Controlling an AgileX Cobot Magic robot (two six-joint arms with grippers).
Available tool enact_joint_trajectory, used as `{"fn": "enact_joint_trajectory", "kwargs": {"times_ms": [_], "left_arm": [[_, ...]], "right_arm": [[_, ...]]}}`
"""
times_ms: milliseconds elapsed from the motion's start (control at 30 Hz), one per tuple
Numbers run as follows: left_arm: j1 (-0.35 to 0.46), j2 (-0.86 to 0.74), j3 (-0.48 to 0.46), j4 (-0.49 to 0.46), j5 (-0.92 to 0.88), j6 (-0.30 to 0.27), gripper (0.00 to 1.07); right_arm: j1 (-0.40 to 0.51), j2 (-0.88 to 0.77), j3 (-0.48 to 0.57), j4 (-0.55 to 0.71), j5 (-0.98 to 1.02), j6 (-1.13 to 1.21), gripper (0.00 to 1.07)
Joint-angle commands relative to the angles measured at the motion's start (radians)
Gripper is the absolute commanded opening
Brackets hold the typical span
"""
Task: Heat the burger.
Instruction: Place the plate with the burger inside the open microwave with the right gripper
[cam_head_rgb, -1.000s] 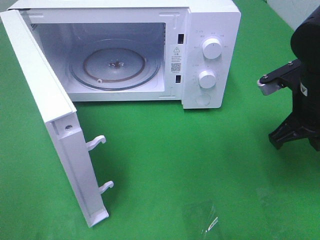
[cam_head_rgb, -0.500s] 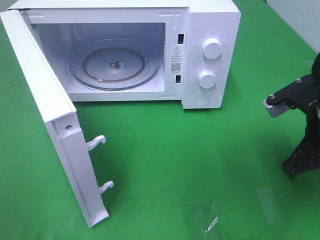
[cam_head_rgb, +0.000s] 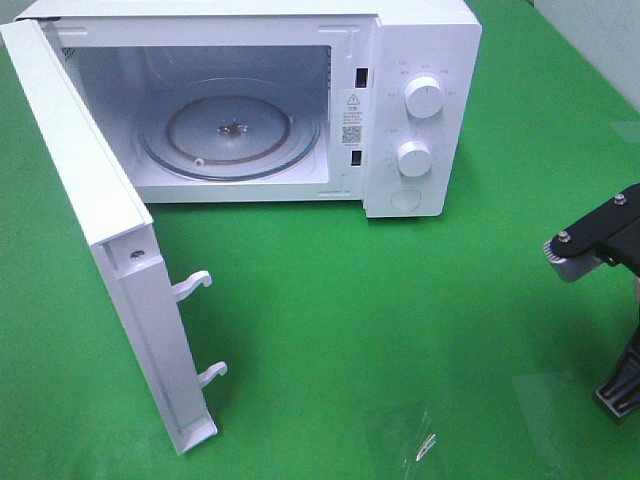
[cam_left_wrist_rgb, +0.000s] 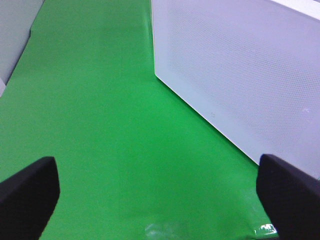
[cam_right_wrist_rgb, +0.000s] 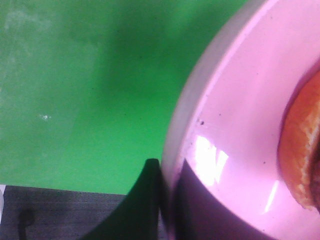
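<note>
The pink plate (cam_right_wrist_rgb: 235, 115) is clamped by its rim in the right gripper (cam_right_wrist_rgb: 167, 175), so the burger (cam_right_wrist_rgb: 300, 150) on it, beyond the microwave's (cam_head_rgb: 400, 60) knob side, is not squeezed. The microwave's door (cam_head_rgb: 90, 220) is swung wide and its turntable (cam_head_rgb: 230, 130) left bare for loading. The left gripper (cam_left_wrist_rgb: 160, 195) is held spread and empty beside that door. Green cloth (cam_head_rgb: 400, 320) is laid under the microwave.

My right arm (cam_head_rgb: 612, 232) stands at about 4 o'clock in the high view, mostly cut by the edge. The right gripper (cam_right_wrist_rgb: 169, 180) pinches the rim of the pink plate (cam_right_wrist_rgb: 235, 125), one black finger on each side. The left gripper (cam_left_wrist_rgb: 160, 197) has its fingertips (cam_left_wrist_rgb: 27, 195) spread wide apart.
</note>
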Motion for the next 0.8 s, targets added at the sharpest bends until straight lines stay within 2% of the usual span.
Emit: {"fn": "enact_joint_trajectory", "kwargs": {"times_ms": [33,433,800], "left_arm": [[0.001,-0.017,0.0,-0.006,0.001,-0.005,1.0],[0.001,-0.017,0.0,-0.006,0.001,-0.005,1.0],[0.001,-0.017,0.0,-0.006,0.001,-0.005,1.0]], "right_arm": [[0.044,-0.03,0.028,-0.097,0.024,0.041,0.0],[0.129,-0.03,0.039,-0.128,0.029,0.076,0.0],[0.28,-0.03,0.039,-0.178,0.032,0.078,0.0]]}}
